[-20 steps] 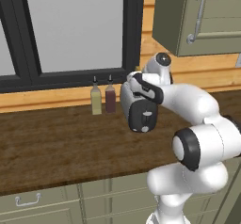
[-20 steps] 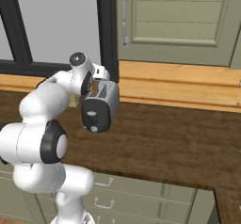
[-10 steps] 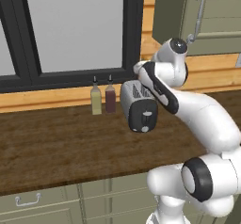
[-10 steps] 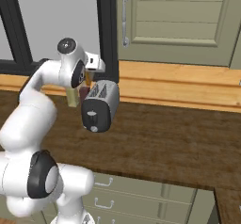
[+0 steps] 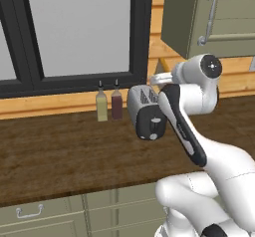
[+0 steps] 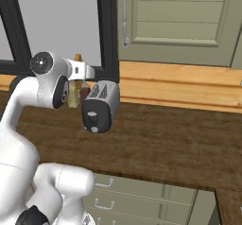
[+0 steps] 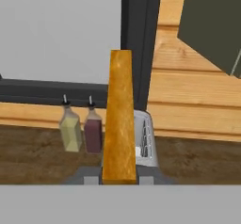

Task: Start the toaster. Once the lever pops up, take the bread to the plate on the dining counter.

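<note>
The tool (image 7: 120,180) is closed on the bread (image 7: 120,124), pinching the slice by its lower edge so that it stands upright and edge-on in the hand view, a tall orange-brown crust rising in front of the window frame (image 7: 139,35). The tool's two fingertips (image 7: 89,180) show grey on either side of the slice's base.

Just behind and below the bread stands the toaster (image 7: 145,143), silver with its slots open. In the left base view the toaster (image 5: 145,112) sits on the dark wood table (image 5: 64,151) near the far wall, its black end panel and white knob facing the near edge. In the right base view the toaster (image 6: 100,105) shows the same black end.

The arm (image 5: 187,116) rises from the near right, bends at a low elbow there, and reaches up and leftward over the toaster's far end. In the right base view its round upper joint sits high at the left, with the wrist reaching right over the toaster's far end.

Two small bottles (image 5: 108,101), one yellowish and one dark red, stand side by side just left of the toaster against the wooden back ledge. Olive cabinet doors (image 6: 179,21) hang on the wall at the right.
</note>
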Controlling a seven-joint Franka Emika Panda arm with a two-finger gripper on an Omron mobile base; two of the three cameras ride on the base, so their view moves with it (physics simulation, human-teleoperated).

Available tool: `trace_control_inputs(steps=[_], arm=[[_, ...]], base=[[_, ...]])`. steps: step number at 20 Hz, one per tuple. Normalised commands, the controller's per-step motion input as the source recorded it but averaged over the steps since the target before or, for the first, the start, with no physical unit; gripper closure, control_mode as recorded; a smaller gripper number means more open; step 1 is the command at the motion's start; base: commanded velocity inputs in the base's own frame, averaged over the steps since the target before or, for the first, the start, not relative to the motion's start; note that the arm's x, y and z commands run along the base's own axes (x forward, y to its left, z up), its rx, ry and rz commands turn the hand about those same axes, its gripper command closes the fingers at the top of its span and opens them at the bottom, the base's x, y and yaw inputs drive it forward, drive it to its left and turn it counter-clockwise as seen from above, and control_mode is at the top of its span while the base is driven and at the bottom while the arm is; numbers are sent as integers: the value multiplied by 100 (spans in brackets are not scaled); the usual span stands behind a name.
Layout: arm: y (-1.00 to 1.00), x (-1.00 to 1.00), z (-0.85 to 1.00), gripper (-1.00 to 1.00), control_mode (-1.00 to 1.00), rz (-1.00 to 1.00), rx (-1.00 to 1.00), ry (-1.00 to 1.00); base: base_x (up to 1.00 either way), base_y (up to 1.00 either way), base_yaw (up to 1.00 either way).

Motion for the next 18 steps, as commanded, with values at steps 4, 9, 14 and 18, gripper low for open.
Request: trace_control_inputs(steps=[4, 9, 14, 18], arm=[[0, -84, 14, 100, -100, 0, 0, -12], [0, -4, 0, 100, -100, 0, 0, 0], [0, 0, 0, 100, 100, 0, 0, 0], [0, 0, 0, 100, 100, 0, 0, 0]], base=[[0, 0, 0], [0, 0, 0], [-3, 0, 0], [-74, 20, -2]])
